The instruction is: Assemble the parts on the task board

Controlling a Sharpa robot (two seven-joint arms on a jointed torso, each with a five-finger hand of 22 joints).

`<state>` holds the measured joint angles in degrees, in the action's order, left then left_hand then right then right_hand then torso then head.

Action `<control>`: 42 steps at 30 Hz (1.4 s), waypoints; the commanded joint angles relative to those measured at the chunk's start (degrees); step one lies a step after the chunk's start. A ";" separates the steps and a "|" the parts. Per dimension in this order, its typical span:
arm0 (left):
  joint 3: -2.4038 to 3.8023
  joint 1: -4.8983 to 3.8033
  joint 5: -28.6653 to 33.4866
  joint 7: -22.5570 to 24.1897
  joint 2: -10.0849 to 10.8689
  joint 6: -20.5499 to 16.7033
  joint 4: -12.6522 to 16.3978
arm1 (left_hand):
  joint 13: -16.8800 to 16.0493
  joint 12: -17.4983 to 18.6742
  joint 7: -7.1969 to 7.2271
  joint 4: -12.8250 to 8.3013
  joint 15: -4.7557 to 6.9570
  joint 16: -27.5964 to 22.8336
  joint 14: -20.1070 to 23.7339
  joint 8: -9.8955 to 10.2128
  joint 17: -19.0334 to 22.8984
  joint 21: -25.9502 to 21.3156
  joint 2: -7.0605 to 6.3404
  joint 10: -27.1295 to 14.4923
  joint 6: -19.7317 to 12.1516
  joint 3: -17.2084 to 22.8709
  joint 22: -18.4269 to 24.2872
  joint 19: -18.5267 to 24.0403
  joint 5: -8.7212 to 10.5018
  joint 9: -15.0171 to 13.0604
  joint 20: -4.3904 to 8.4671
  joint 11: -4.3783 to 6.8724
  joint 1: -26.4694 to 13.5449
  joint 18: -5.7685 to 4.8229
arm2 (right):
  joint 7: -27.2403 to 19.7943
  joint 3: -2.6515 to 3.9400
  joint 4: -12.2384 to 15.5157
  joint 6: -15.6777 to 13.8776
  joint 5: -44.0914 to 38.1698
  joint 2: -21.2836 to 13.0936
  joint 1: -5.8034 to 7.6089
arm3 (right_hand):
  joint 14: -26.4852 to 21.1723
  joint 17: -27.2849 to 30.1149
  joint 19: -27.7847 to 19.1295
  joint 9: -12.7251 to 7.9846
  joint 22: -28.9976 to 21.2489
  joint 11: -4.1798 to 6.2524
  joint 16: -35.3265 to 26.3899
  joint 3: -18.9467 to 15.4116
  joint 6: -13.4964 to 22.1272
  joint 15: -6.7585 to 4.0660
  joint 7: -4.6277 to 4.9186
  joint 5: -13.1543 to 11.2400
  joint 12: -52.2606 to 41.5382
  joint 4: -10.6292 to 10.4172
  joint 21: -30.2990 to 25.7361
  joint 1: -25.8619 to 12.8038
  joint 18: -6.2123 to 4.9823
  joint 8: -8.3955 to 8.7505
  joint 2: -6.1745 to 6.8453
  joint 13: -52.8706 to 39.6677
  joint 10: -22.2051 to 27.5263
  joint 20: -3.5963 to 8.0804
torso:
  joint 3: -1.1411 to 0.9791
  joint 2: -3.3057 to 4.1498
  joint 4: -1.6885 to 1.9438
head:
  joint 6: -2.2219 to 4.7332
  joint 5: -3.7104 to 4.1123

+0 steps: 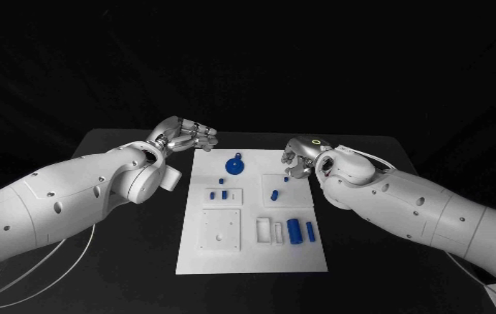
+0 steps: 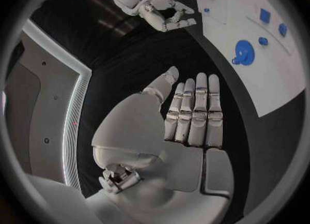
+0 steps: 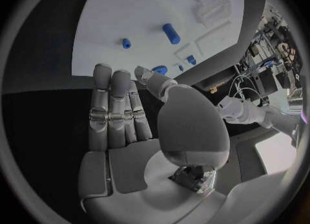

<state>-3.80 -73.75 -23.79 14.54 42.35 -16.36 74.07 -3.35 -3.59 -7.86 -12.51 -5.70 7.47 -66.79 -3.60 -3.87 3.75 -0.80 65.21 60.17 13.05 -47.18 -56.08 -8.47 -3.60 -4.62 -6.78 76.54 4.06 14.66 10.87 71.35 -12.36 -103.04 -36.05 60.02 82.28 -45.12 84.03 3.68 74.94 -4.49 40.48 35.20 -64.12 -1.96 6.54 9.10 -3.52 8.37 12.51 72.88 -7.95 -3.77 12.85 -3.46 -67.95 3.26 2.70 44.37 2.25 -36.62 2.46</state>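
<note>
The white task board [image 1: 222, 260] lies in the middle of the black table. On its far part sits a round blue knob [image 1: 236, 165], with small blue pieces [image 1: 218, 195] and another blue piece [image 1: 275, 195] nearer. Two blue cylinders [image 1: 302, 231] lie at the near right. My left hand [image 1: 186, 136] hovers off the board's far left corner, holding nothing. My right hand [image 1: 299, 158] hangs over the board's far right edge, also with nothing in it. In the left wrist view the left hand [image 2: 192, 113] has straight fingers beside the board [image 2: 271, 79] and knob [image 2: 244, 52]. The right hand [image 3: 119, 110] reaches toward the board [image 3: 129, 6].
White raised blocks [image 1: 221, 229] and pale slotted holders [image 1: 271, 229] sit on the board's near half. Black table [image 1: 135, 257] runs on both sides of the board. The right hand [image 2: 161, 9] appears across from the left hand in the left wrist view.
</note>
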 commanded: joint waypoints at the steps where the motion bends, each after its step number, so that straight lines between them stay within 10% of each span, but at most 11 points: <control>1: 0.09 -0.13 5.91 4.05 0.43 3.62 1.28 | 0.03 0.12 -0.04 -0.07 -0.10 -3.37 -1.83 -0.05 -0.27 0.10 0.49 -0.24 -0.25 -1.21 3.34 -0.89 0.04 -0.04 -0.20 -0.07 0.76 1.26 | 1.45 -0.43 -0.33 1.52 -3.41 0.26 -0.15 | 0.08 0.09 0.57 -0.06 1.11 0.01 -0.03 -0.12 0.42 0.33 0.08 -0.13 0.19 -0.03 -0.47 0.02 -0.47 0.21 0.83 0.05 0.43 -0.42 | 0.04 0.00 -0.04 | 0.02 -0.03; 42: 0.10 -0.15 7.50 5.36 1.08 9.48 2.71 | 0.03 0.11 -0.49 -2.69 0.07 -3.70 -2.47 -0.04 -0.42 0.66 2.10 -0.27 -0.60 -2.30 7.58 -0.67 -0.72 -0.04 0.14 -0.32 -0.06 0.34 | 0.09 -2.95 -8.67 1.08 -3.00 5.67 -1.72 | 0.01 0.29 0.74 0.00 1.31 0.22 0.30 2.51 -0.61 0.32 0.16 -0.90 0.20 -0.09 -0.72 -0.51 -0.75 0.20 -0.39 0.06 -0.71 -0.48 | -0.08 0.05 -0.07 | -0.52 0.05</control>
<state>-3.75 -73.82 -16.73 19.16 43.54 -8.02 76.59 -3.36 -3.59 -8.28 -15.23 -5.32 3.94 -69.20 -3.60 -4.19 4.52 1.02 65.01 59.75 10.99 -39.64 -56.50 -9.49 -3.61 -4.28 -6.98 76.77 4.89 15.07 8.20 63.04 -12.36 -105.43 -30.42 58.67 82.28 -44.86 83.83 3.69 74.91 -4.28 40.47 37.59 -64.44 -1.96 6.67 8.38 -3.56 8.26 11.66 72.48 -7.84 -3.77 12.90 -3.43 -68.40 3.06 2.59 44.46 2.18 -37.08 2.53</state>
